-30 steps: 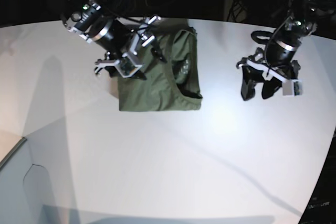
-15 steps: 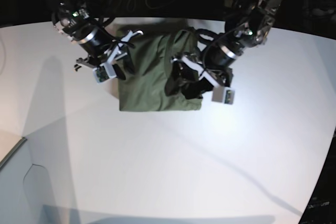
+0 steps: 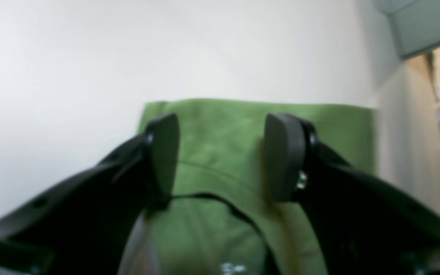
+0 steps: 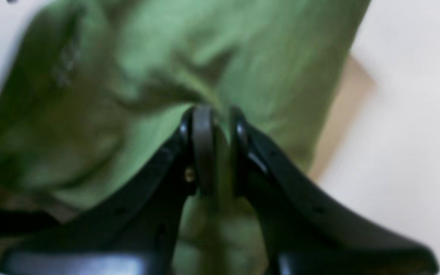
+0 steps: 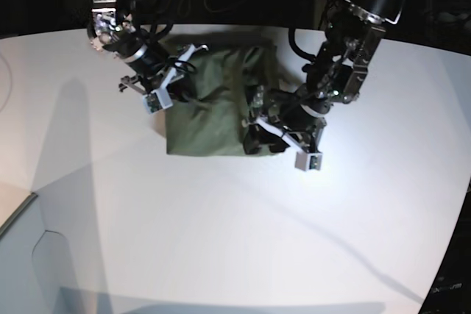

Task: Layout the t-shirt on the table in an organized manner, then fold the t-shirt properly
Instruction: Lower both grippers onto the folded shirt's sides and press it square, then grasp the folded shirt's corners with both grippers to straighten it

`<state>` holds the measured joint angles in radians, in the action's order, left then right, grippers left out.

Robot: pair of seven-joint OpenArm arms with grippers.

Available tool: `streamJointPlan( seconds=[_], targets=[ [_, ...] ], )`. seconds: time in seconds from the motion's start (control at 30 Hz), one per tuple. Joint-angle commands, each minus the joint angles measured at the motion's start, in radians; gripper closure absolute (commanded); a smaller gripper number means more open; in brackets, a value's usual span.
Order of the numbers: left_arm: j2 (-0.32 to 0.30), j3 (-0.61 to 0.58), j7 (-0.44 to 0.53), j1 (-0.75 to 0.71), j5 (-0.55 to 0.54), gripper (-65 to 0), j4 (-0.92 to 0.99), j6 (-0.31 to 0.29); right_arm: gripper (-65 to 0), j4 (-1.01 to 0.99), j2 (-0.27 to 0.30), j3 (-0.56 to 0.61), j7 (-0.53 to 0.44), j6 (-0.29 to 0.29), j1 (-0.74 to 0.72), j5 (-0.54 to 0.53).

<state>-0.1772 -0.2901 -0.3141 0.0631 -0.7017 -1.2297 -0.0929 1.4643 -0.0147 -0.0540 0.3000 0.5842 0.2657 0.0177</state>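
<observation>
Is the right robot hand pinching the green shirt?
Touching. In the right wrist view, the right end effector has nearly closed jaws with a fold of the t-shirt squeezed between them.

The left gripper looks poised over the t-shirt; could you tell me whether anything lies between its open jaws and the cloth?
Nothing visible does. The left gripper is open right over the t-shirt, with only green fabric between its fingers. The right gripper already pinches a fold.
</observation>
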Motion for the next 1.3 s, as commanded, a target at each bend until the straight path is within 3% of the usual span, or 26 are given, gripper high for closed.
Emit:
streamJointPlan(
  seconds=[0.0,0.23,0.43,0.67,0.97,1.27],
  targets=[
    [0.000,0.001,0.020,0.022,-0.008,-34.7,-0.008,-0.011,-6.7,0.000,0.012,-0.008,-0.025,0.009,-0.013,-0.015],
    [0.003,0.094,0.020,0.022,0.001,-35.0,0.038,-0.011,-6.6,-0.024,0.020,-0.096,-0.025,0.009,-0.030,-0.015],
    [-0.020,0.176,0.011,0.008,-0.008,-34.9,-0.026,-0.012,-6.7,0.138,0.012,-0.106,-0.022,0.009,0.024,-0.017],
    [-0.066,0.257,0.011,-0.087,-0.008,-34.9,-0.170,-0.012,-6.9,0.220,-0.067,-0.100,-0.015,0.009,0.102,-0.017],
    [-0.066,0.437,0.011,-0.184,-0.008,-34.9,-0.187,-0.012,-6.9,0.105,-0.077,0.092,-0.020,0.009,0.122,-0.012],
    [-0.068,0.527,0.010,-0.230,-0.003,-34.9,-0.187,-0.012,-6.7,-0.020,-0.052,0.225,-0.017,0.006,0.083,-0.011]
  ],
)
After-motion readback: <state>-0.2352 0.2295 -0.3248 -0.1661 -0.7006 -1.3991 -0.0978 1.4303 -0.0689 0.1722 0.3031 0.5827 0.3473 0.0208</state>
